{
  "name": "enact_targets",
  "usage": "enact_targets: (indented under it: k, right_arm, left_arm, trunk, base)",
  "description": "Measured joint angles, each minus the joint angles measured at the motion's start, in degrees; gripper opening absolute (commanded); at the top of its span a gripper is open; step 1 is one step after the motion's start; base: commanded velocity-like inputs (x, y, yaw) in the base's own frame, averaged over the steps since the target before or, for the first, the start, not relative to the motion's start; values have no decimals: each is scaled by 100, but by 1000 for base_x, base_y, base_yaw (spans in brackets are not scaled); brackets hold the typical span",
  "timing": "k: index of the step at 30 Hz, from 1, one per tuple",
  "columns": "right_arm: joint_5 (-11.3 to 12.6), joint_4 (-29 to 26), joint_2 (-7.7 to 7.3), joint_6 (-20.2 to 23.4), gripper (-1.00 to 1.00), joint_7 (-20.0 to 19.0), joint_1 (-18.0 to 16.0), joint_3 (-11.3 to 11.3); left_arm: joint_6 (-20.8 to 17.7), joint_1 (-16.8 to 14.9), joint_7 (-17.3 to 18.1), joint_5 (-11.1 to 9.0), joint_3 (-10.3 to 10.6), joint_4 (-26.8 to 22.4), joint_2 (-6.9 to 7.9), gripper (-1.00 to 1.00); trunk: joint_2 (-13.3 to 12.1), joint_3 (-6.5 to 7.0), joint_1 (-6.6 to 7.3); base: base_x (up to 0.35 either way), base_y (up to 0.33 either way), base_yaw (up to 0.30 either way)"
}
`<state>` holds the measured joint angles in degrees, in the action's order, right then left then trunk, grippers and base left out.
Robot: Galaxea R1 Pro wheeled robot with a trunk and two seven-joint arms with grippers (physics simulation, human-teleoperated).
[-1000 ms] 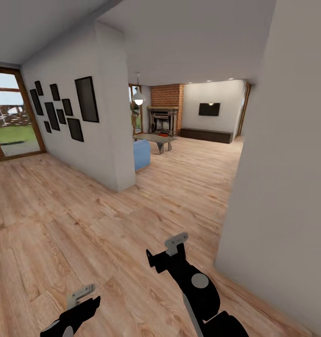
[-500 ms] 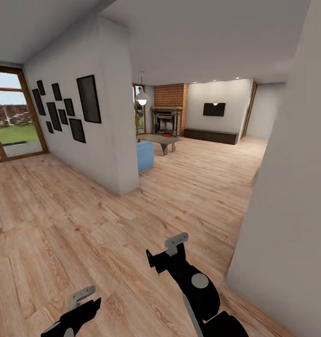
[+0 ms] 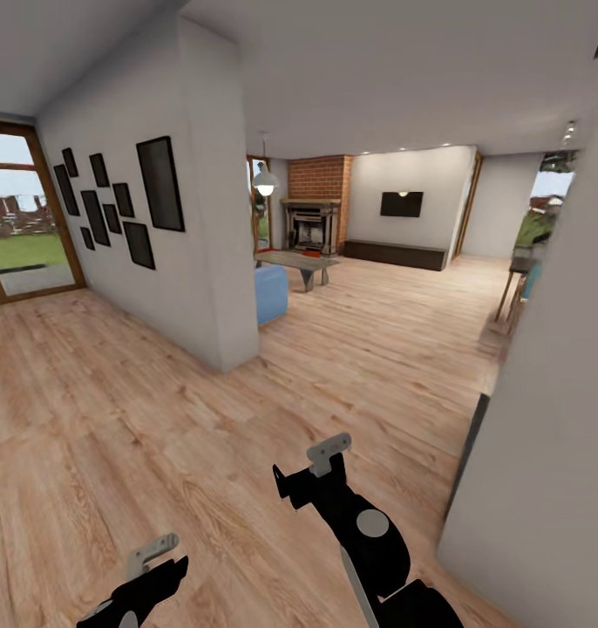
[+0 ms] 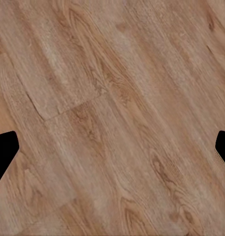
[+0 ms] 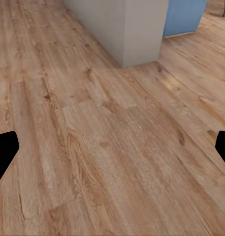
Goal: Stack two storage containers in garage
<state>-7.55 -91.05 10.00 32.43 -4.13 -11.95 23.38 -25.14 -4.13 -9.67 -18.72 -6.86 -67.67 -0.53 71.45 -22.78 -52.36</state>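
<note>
I am on a light wood plank floor (image 3: 159, 419), facing the living room with its red brick fireplace (image 3: 320, 179) far ahead. A thin orange-red streak (image 3: 309, 253) lies on the low table (image 3: 290, 259) there, too small to identify as a storage container. My left gripper (image 3: 155, 554) hangs low at the near left. My right gripper (image 3: 329, 455) is held near the middle. In the wrist views the left gripper (image 4: 112, 152) and right gripper (image 5: 112, 152) stand open over bare planks, with nothing between the fingers.
A white wall corner (image 3: 220, 262) with black picture frames (image 3: 159, 183) juts out on the left, a blue sofa (image 3: 270, 292) behind it. A white wall (image 3: 552, 436) stands close on the right. Wood-framed glass doors (image 3: 20, 218) are far left. A passage runs between the walls.
The whole view has shifted: the near right wall slid toward the right edge, showing more living room and a window at the far right. Both arms keep the same pose.
</note>
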Motion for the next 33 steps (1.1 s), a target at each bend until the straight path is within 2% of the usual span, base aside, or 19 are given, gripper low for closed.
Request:
enact_targets:
  k: [33]
  right_arm:
    - [0, 0, 0, 9, 100, 26, 0, 0]
  left_arm:
    - [-8, 0, 7, 9, 25, 20, -25, 100]
  trunk:
    - [0, 0, 0]
  base:
    - [337, 0, 0]
